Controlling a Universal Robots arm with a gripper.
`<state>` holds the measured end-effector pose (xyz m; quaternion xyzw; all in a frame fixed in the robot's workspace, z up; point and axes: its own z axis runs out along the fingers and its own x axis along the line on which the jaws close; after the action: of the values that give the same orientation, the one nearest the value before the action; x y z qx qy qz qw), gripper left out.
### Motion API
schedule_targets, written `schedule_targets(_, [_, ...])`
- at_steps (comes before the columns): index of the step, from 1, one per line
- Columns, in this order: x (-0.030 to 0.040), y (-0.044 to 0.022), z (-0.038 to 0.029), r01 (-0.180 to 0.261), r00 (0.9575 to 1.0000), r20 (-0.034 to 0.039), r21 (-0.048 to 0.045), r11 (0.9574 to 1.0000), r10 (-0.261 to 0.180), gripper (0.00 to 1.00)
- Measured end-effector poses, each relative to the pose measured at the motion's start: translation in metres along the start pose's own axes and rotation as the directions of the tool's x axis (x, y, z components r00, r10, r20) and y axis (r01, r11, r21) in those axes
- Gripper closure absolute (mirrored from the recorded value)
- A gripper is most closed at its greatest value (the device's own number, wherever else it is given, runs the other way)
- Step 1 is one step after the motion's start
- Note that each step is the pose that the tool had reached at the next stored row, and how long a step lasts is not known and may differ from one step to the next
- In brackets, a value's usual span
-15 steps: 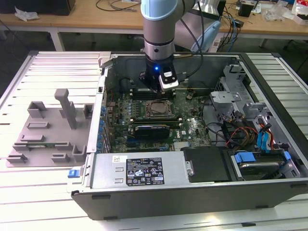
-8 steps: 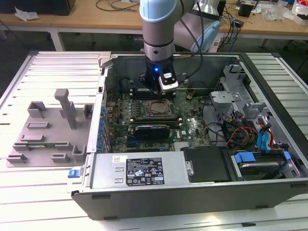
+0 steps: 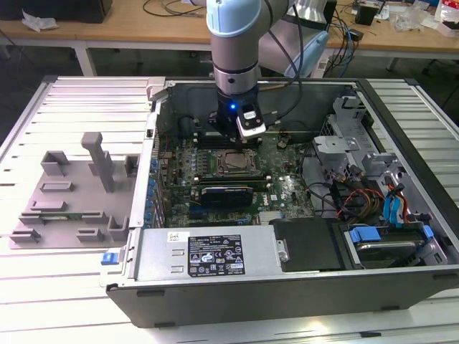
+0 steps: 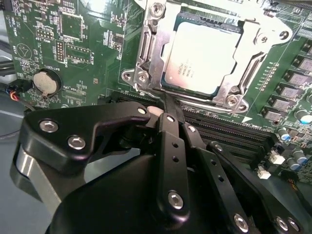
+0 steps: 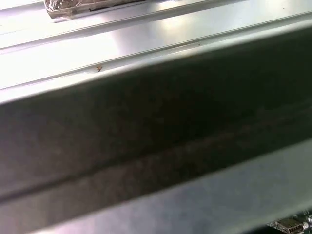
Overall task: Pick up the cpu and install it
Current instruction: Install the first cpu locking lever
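My gripper [image 4: 168, 105], fingers closed and empty, hangs beside the cpu [image 4: 202, 56], upper right, seated in its socket [image 4: 146, 48].

The single grey-and-blue robot arm [image 3: 235, 36] is reaching straight down in the exterior view, wrist vertical, a blue light glowing on it. In the second wrist view, its black gripper [image 4: 165, 105] is pointing downward with fingers [image 4: 168, 131] pressed together, holding nothing.
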<state>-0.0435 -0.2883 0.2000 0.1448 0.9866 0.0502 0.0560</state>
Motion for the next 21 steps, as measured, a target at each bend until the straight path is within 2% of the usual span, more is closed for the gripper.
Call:
schedule_targets(3, [-0.0001, 0.0, 0.0001, -0.001, 1.0, -0.001, -0.009, 1.0, 0.001, 0.89])
schedule_targets(7, [-0.0003, 0.0003, -0.0017, -0.001, 1.0, -0.0012, -0.0104, 0.9999, 0.001, 0.89])
schedule_targets(10, [-0.0012, 0.0013, -0.011, -0.001, 1.0, -0.0005, -0.0072, 1.0, 0.001, 0.89])
schedule_targets(11, [-0.0014, 0.0016, -0.0129, 0.0, 1.0, 0.0018, -0.0001, 1.0, 0.0, 0.89])
schedule_targets(13, [-0.0016, 0.0009, -0.0138, 0.003, 1.0, 0.0085, 0.0236, 0.9997, -0.004, 0.89])
schedule_targets(15, [-0.0019, -0.0019, -0.0141, 0.004, 0.9999, 0.0101, 0.029, 0.9996, -0.004, 0.89])
schedule_targets(19, [-0.0034, -0.0124, -0.0152, 0.005, 0.9999, 0.0131, 0.0393, 0.9992, -0.006, 0.89])
schedule_targets(21, [-0.0037, -0.0157, -0.0155, 0.006, 0.9998, 0.0165, 0.0511, 0.9987, -0.007, 0.89])
